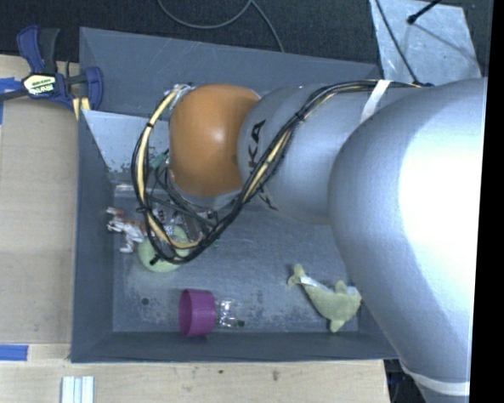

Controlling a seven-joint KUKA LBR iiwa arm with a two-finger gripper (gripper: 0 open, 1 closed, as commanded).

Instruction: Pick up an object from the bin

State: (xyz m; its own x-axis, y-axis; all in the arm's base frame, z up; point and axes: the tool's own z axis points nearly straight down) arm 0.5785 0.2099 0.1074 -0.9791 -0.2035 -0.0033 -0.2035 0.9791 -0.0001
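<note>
My gripper [173,219] hangs low over the left part of the bin, mostly covered by the orange dome and looped cables. Just below it lies a pale green rounded thing [158,260], partly hidden by the cables. To its left sits a small white and brown figure [124,224] near the left wall. Whether anything is between the fingers is hidden.
A clear little bottle with a purple cap [197,312] lies by the front wall. At the front right lies a yellow-green soft toy [329,300], close to the big silver arm. The arm covers the bin's right and back.
</note>
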